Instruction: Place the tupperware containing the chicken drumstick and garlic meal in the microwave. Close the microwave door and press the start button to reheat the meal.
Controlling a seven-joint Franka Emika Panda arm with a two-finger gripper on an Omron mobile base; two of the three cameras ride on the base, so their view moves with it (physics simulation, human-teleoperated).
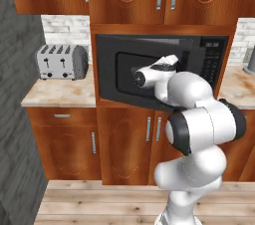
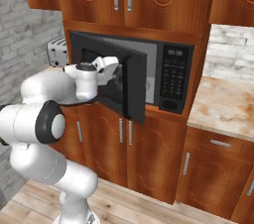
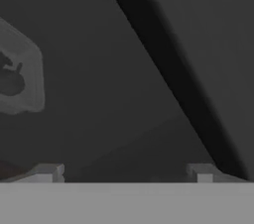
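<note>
The black microwave (image 1: 211, 62) (image 2: 173, 77) sits built into the wooden cabinets. Its door (image 1: 124, 69) (image 2: 135, 89) stands partly ajar, hinged at the left, with a strip of grey interior showing beside the keypad. My gripper (image 1: 173, 62) (image 2: 115, 71) (image 3: 124, 173) is open, close against the door's outer face, with nothing between its fingertips (image 3: 47, 172). In the hand view the door's black edge (image 3: 168, 69) runs diagonally. Through the dark window I see the translucent tupperware (image 3: 22, 77) inside, holding the dark lump of the chicken drumstick and garlic meal (image 3: 10, 83).
A silver four-slot toaster (image 1: 62, 62) (image 2: 58, 52) stands on the counter left of the microwave. A marbled counter (image 2: 228, 104) runs to the right, with a grey object (image 1: 249, 62) at its far end. Wooden cabinets are above and below.
</note>
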